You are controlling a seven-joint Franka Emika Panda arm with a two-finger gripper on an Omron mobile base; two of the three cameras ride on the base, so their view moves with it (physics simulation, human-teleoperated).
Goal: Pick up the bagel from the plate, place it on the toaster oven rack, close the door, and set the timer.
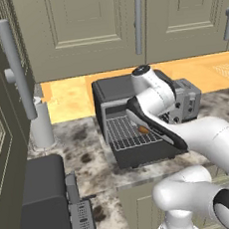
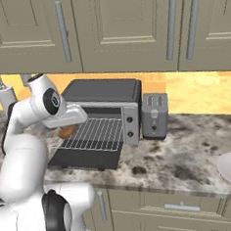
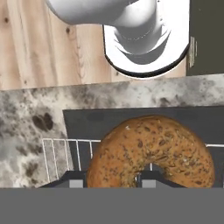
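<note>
Here the gripper (image 3: 109, 180) is clamped on the bagel (image 3: 151, 151), carrying it low over the toaster oven rack (image 2: 96, 131), apparently just clear of the bars, with the door (image 2: 84, 156) lying flat for loading.

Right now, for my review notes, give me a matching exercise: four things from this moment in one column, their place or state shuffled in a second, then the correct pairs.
Things:
1. bagel
2. door
3. toaster oven rack
4. silver toaster

Places or states:
A. folded down flat on the counter
B. standing right of the toaster oven
C. held in the claw above the rack
D. slid out over the open door

Pairs: 1-C, 2-A, 3-D, 4-B
</note>
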